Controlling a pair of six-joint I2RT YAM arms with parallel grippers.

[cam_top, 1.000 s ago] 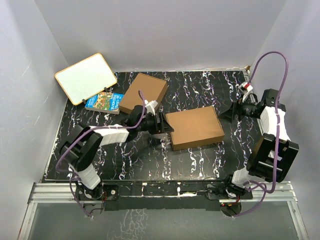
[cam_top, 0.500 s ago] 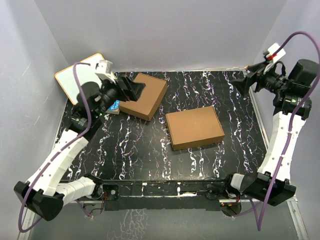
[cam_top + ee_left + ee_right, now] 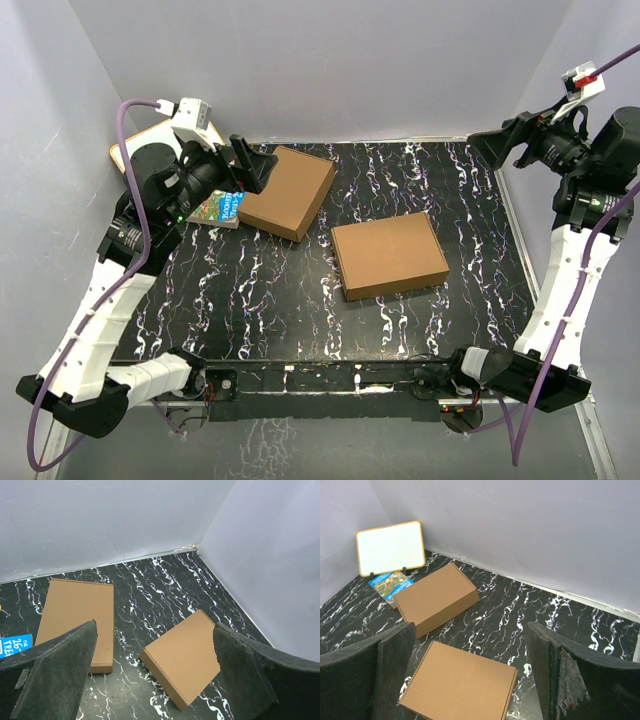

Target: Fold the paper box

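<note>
**A:** Where is the paper box (image 3: 390,255)?
**B:** Middle of the frame, flat and closed on the dark surface (image 3: 250,300).
**A:** Handling?
**B:** Probably light, stiff cardboard; take an edge. The left tool (image 3: 252,162) and right tool (image 3: 497,142) hang raised, spread wide, empty.

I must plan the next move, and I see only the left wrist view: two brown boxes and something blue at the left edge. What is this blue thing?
Observer: A book with a colourful cover, lying flat beside the second brown box.
Operator: Is something behind it?
Observer: Yes, a whiteboard with an orange frame stands in the far left corner.
Operator: And the other arm?
Observer: The right end effector is open, empty, raised far to the right of the paper box.
</note>
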